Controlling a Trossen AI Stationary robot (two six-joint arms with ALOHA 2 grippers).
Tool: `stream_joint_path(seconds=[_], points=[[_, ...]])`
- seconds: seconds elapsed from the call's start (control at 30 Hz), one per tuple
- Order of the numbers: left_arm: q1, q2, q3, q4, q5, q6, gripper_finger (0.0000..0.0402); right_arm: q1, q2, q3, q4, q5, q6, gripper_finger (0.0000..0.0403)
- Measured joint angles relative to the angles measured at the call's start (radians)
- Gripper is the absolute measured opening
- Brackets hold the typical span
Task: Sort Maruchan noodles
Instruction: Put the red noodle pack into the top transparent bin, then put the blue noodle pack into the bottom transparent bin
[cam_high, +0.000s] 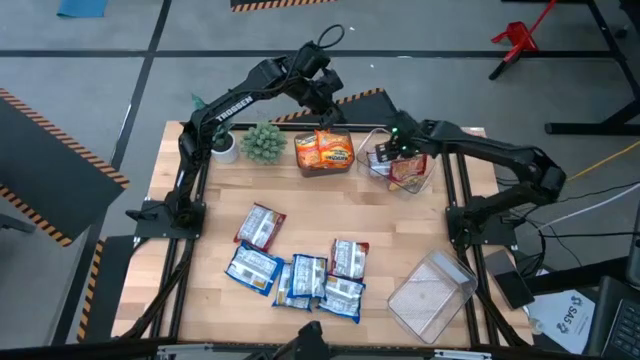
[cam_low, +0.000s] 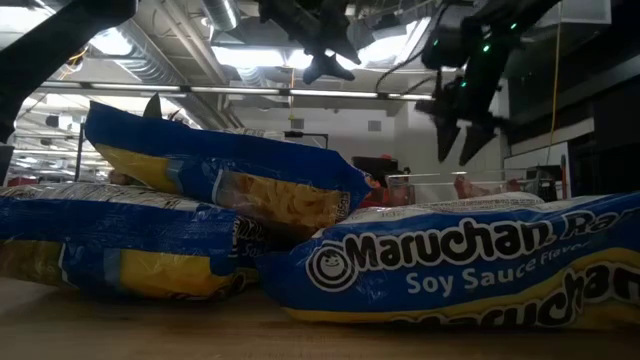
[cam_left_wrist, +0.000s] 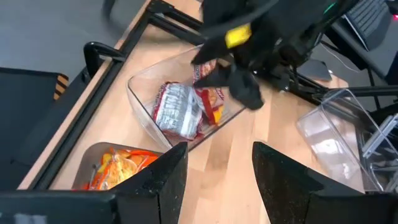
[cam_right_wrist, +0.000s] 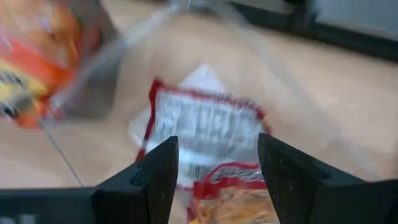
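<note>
We see both grippers up at the far edge of the table, each with fingers apart and holding nothing: the right gripper hangs over the clear bin that holds red packets, and the left gripper hangs above the neighbouring bin of orange packets. Nearer the table's front edge we count a loose cluster of blue packets with two red packets among them, and a third, clear bin lies at the front right corner. Two small plants stand just left of the orange bin.
</note>
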Motion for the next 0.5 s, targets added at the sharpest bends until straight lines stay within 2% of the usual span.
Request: stream_joint_path(seconds=[0.17, 0.27, 0.37, 0.5], points=[[0.000, 0.000, 0.000, -0.038, 0.006, 0.000, 0.0174, 0.001, 0.132, -0.002, -0.001, -0.057, -0.024, 0.0207], [0.001, 0.000, 0.000, -0.122, 0.090, 0.021, 0.0174, 0.001, 0.168, -0.003, 0.003, -0.090, -0.056, 0.0207], [0.004, -0.014, -0.002, -0.263, 0.169, 0.094, 0.0174, 0.021, 0.140, 0.009, 0.015, -0.105, -0.082, 0.0207], [-0.031, -0.052, 0.000, -0.432, 0.176, 0.199, 0.0174, 0.039, 0.044, 0.065, -0.004, -0.100, -0.101, 0.0207]])
